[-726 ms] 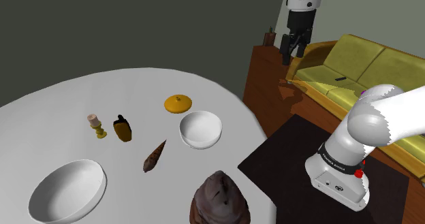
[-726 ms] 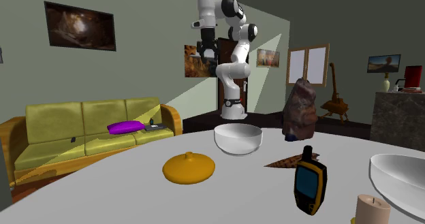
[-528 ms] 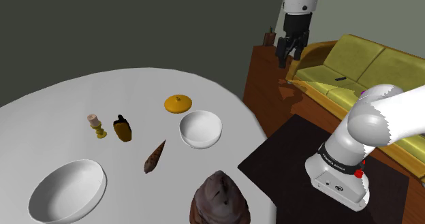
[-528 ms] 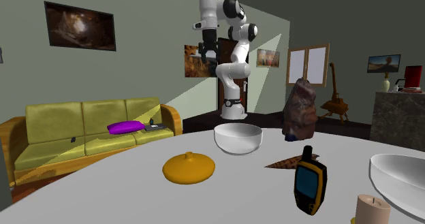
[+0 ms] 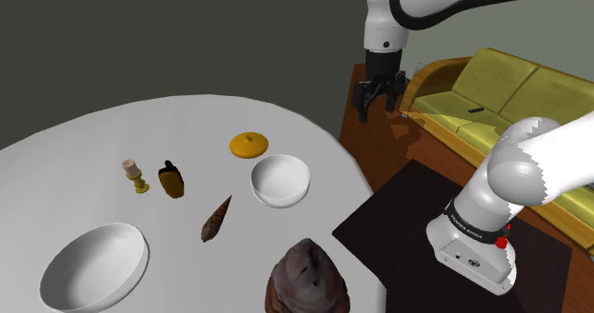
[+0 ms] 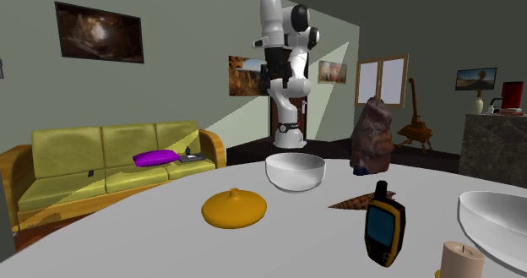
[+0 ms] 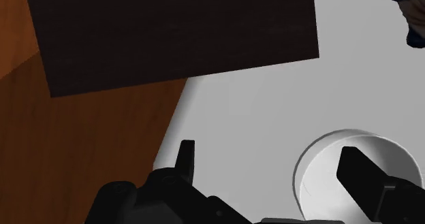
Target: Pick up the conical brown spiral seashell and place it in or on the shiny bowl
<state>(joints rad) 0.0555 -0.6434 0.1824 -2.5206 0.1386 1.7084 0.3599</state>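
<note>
The gripper hung high in the air past the table's edge, at the shoulder view's upper right, pointing down. In the wrist view its 2 black fingers stood wide apart with nothing clasped between them, so the jaws were released and empty.

The seashell, a brown pointed cone, lay on its side on the white table, well apart from the gripper. It sat between the 2 bowls: the smaller bowl just up and to the shoulder view's right of it, the larger bowl down to its left. In the second exterior view the seashell showed partly behind a black and yellow handheld device, with the smaller bowl beyond it.

An orange lid lay near the smaller bowl, and a candle stood beside the handheld device. A lumpy brown object stood at the table's near edge. A yellow-green sofa stood behind the arm, and a dark rug lay under the stand.
</note>
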